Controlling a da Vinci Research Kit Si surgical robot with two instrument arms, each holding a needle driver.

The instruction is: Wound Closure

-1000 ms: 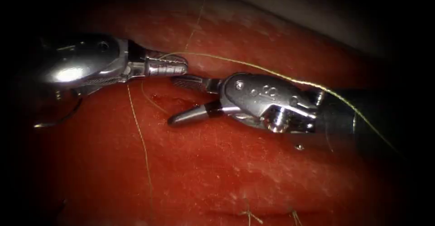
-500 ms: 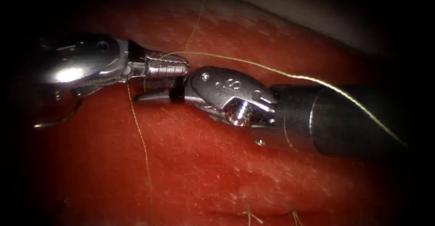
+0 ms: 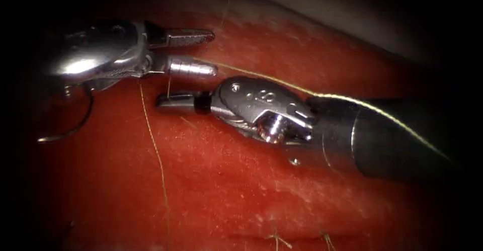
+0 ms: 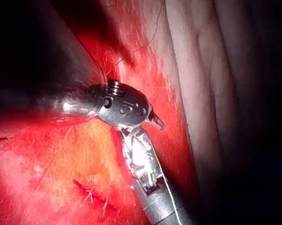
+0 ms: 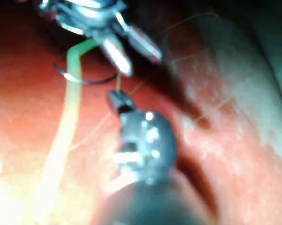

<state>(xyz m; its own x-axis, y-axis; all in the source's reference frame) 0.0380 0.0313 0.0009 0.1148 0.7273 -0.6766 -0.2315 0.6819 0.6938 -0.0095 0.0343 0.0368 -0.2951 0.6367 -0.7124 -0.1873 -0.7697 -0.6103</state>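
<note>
Left tool jaws apart, right tool jaws closed on thread.
We see thread running up from right jaws between left jaws; needle lies free on tissue below left tool.

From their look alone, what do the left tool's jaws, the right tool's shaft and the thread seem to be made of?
Left tool: jaws apart, likely polished metal, with bright glints and a toothed inner face. Right tool: jaws shut; its shaft looks matte black, perhaps coated or plastic, since it gives no glint. Thread: a fine pale yellow-green strand, probably synthetic, though the fibre cannot be told. Tissue: wet, glossy red.
</note>
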